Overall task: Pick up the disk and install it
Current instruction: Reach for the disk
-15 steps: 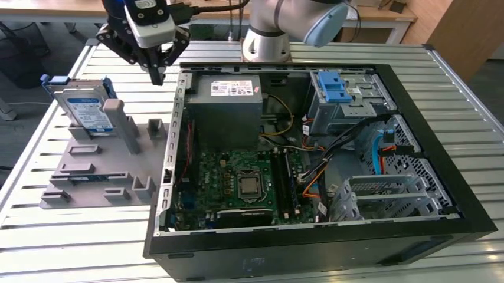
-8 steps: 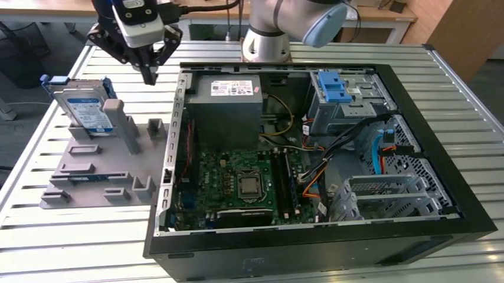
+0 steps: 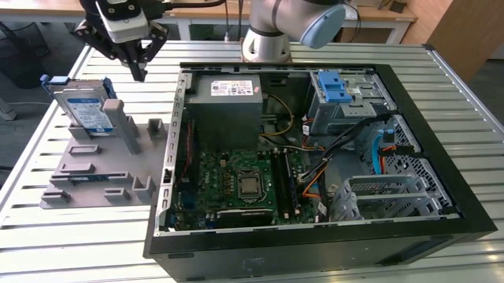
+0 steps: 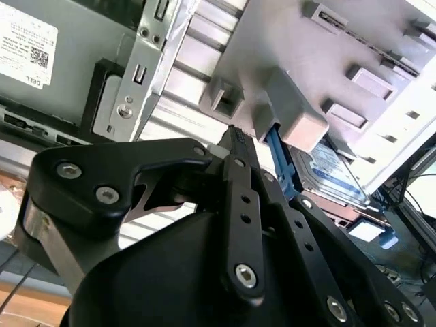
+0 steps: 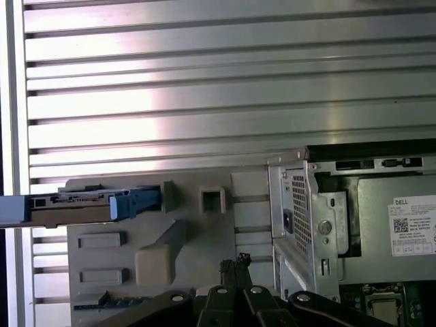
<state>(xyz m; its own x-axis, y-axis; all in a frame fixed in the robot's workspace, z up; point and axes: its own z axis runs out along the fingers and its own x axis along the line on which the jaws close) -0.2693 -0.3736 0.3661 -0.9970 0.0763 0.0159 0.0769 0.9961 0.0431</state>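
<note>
- The flat silver disk with a blue and white label and a blue plastic frame (image 3: pixel 85 111) stands on its edge in the grey plastic holder (image 3: pixel 94 171), on the exterior view's left.
- The black pincer (image 3: pixel 141 72) hangs over the holder, near the disk but not touching it. Its fingers are pressed together and hold nothing.
- The big open black computer case (image 3: pixel 441 153) lies beside the holder on the silver striped worktop (image 3: pixel 63 236).
- Inside the case, a grey metal box (image 3: pixel 228 112) has a white sticker with small print.

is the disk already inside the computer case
No, in the exterior view the disk stands on edge in the grey holder on the table, outside the computer case.
</note>
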